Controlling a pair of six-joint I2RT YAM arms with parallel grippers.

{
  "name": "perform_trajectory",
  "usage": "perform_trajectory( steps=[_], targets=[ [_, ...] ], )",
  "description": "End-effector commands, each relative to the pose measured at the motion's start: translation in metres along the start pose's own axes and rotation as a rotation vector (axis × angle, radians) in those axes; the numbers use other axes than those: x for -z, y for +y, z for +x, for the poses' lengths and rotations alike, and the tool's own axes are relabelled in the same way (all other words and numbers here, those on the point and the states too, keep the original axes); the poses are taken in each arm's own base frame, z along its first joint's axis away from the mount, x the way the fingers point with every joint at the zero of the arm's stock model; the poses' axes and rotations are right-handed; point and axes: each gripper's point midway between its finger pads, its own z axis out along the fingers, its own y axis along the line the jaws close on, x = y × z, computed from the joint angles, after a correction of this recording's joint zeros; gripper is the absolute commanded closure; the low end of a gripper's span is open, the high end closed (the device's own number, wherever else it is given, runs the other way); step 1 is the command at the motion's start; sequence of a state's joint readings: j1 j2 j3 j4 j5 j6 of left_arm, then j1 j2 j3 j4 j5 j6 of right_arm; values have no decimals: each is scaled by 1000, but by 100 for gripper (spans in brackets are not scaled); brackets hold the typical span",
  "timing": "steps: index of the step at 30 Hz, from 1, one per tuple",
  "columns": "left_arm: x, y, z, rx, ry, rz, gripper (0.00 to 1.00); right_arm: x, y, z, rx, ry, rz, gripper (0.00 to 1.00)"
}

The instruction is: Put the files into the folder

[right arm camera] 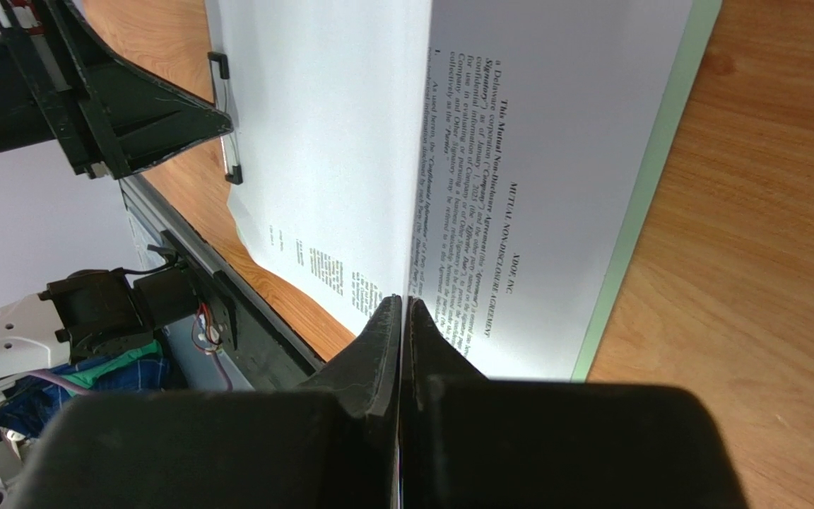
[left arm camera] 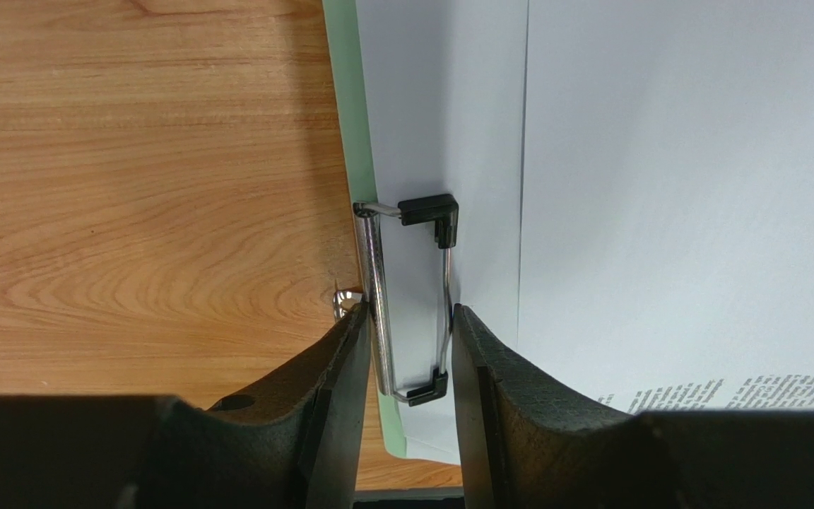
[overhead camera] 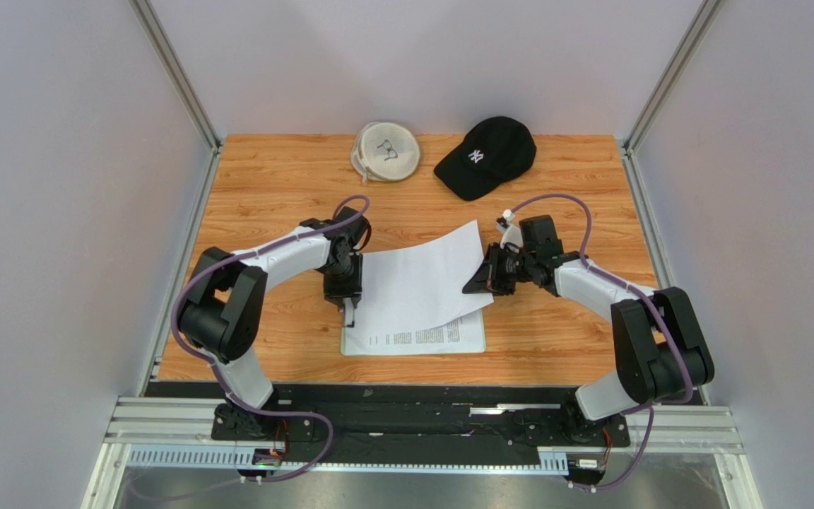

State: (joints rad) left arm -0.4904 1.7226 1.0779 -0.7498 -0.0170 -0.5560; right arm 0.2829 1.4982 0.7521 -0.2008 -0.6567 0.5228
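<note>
folder (right arm camera: 656, 159) mostly hidden, files (overhead camera: 422, 281) overlying — edges showing

- Top external: set high, above and behind the arm bases, faced down and forward. The whole tabletop (overhead camera: 273, 212) is taken in at long range, from near edge to far edge.
- Left wrist: carried just behind the left gripper (left arm camera: 406, 318) and aimed down along its fingers. At very close range, only the clip (left arm camera: 413, 302) end of the folder (left arm camera: 339, 106) is framed, with bare wood toward the tabletop's left edge.
- Right wrist: carried behind the right gripper (right arm camera: 401, 313) and aimed low across the files (right arm camera: 326, 138) toward the tabletop's left edge, at close range.
- Shared: the clip, the folder's edge and the files are covered by all three views.
</note>
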Motion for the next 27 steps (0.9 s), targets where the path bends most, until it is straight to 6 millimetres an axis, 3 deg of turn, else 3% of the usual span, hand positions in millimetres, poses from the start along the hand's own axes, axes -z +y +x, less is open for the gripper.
perform_trajectory(
  steps=[1,9,17,20,24,27],
  targets=[
    [-8,3,0,-15,-2,-41,60,7,9,2,21,-3,-17,100],
    [-16,1,8,1,29,-32,52,7,4,6,21,4,-4,100],
    [-27,-4,19,21,55,-17,53,8,5,6,21,11,-3,100],
    [-31,-3,21,28,60,-18,62,8,7,7,16,18,-15,100],
    [-32,-10,24,58,55,26,88,8,6,15,-4,43,-15,100],
    [-30,-13,22,70,42,41,96,9,9,23,-13,59,-26,100]
  ],
)
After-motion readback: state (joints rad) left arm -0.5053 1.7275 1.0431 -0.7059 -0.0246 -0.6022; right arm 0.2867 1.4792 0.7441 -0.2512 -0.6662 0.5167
